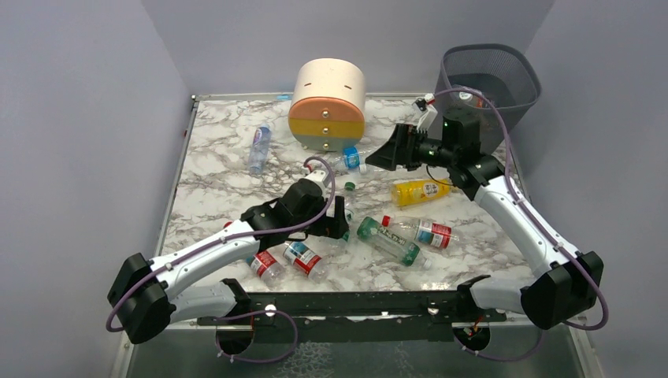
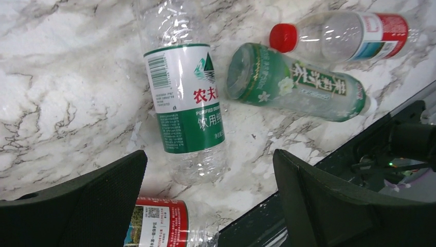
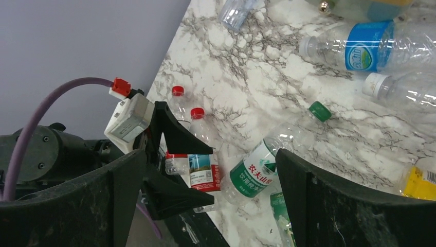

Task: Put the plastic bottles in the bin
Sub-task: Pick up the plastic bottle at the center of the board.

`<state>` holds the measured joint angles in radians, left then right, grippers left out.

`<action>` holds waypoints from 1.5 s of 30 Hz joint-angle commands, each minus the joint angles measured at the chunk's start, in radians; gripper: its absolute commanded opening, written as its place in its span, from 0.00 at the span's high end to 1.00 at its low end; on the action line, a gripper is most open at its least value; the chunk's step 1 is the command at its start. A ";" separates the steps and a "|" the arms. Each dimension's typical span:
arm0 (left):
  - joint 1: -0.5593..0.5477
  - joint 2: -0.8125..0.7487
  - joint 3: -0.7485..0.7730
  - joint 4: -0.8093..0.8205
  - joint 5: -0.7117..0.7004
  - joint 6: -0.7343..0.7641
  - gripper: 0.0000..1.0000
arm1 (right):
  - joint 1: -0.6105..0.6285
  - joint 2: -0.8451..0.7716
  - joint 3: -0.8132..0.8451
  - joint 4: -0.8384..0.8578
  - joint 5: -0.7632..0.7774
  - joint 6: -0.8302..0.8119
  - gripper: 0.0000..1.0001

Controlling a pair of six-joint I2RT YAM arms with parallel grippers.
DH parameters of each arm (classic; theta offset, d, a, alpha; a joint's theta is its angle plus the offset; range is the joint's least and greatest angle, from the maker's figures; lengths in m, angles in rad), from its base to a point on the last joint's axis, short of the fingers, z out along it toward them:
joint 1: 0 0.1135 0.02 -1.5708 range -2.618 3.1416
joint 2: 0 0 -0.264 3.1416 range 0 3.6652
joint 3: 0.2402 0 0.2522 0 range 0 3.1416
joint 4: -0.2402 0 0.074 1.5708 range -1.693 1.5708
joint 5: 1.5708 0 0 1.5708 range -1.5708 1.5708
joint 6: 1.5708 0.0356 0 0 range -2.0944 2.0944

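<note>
At least 8 plastic bottles are seen lying on the table. The bin is barely seen into and perhaps 1 is inside. The left gripper, poised over a green-labelled bottle, and the right gripper are spread wide and empty.

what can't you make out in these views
- Bin contents: in the top view, the mesh wall and the right arm screen the inside.
- Green-label bottle cap: in the left wrist view, cut off by the top edge.
- Red-label bottle: in the left wrist view, mostly cut off by the bottom edge and partly behind a finger.
- Yellow bottle: in the right wrist view, cut off by the right edge.
</note>
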<state>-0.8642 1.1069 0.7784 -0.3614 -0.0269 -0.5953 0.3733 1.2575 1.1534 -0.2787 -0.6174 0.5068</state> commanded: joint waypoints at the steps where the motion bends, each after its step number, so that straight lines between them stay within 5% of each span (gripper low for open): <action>1: -0.002 0.044 -0.026 0.014 -0.003 -0.009 0.01 | 0.002 0.019 -0.036 0.012 -0.001 -0.013 0.00; 26: -0.025 0.218 -0.093 0.156 0.061 -0.021 0.06 | 0.003 0.055 -0.070 0.025 -0.023 -0.027 0.00; 45: -0.055 0.268 -0.096 0.146 0.022 -0.030 0.50 | 0.002 0.060 -0.091 0.031 -0.026 -0.033 0.00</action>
<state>-0.9104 1.3617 0.6842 -0.2073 0.0139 -0.6174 0.3733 1.3151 1.0851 -0.2710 -0.6231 0.4953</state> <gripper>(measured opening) 0.619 0.998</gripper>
